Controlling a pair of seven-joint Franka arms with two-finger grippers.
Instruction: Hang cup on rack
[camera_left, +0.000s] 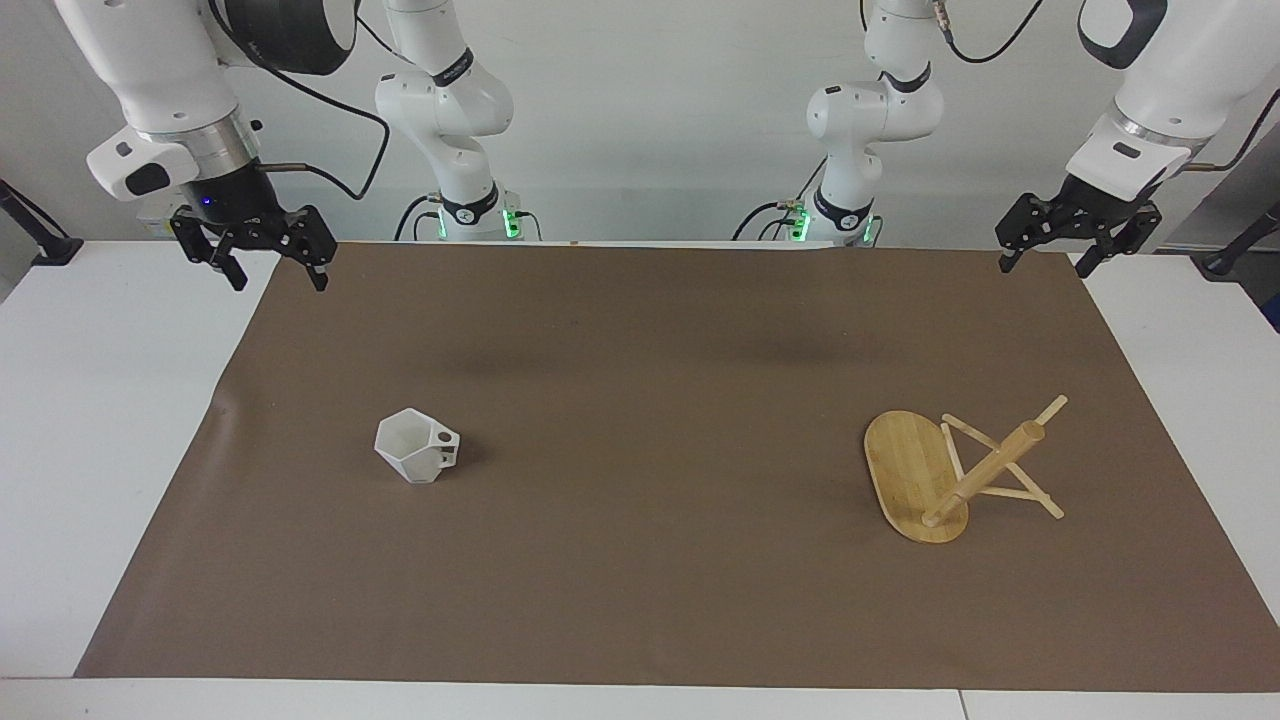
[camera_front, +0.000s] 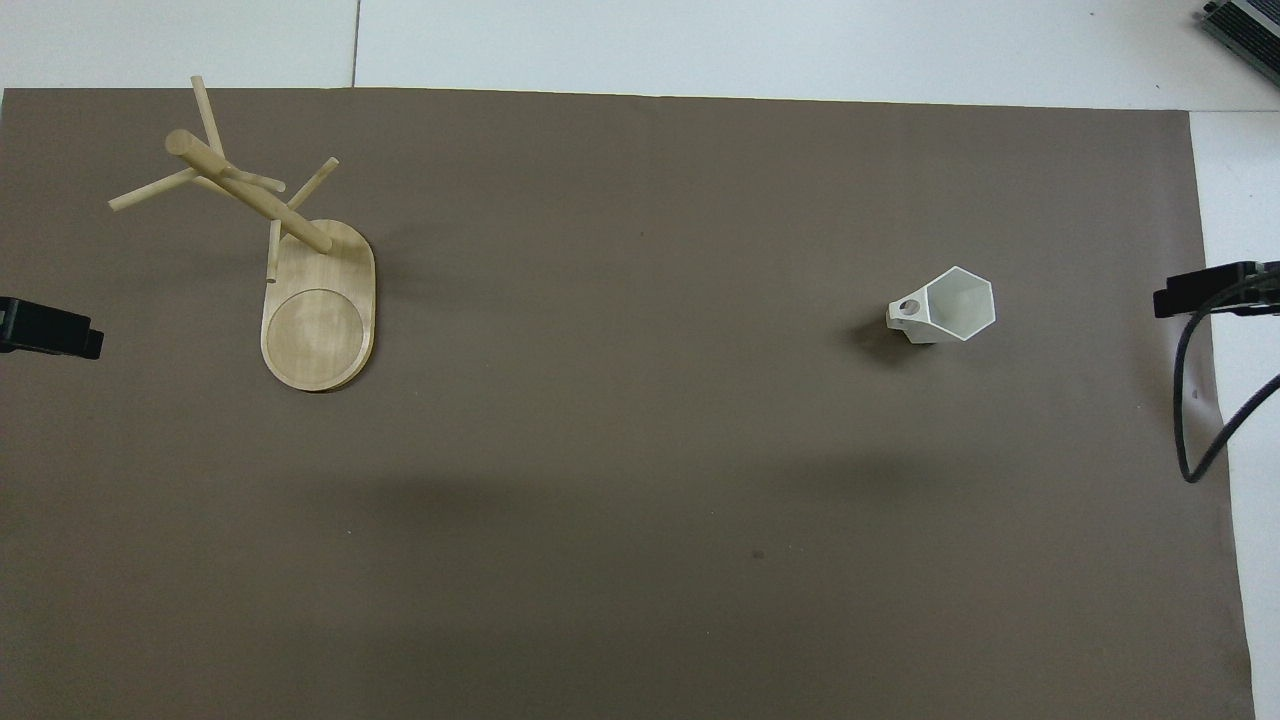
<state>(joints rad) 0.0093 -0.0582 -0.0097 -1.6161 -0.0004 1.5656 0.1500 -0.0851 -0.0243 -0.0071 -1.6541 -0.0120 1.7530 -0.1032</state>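
The cup (camera_left: 415, 446) is standing upright on the worktop (camera_left: 640, 420) toward the right arm's end, its handle pointing toward the rack (camera_left: 955, 470), which is standing well apart toward the left arm's end. The right pincer (camera_left: 268, 268) is hanging over the worktop's right-arm end with its jaws spread and empty; it is the nearer one to the cup. The left pincer (camera_left: 1045, 258) is waiting over its own end, likewise spread and empty.
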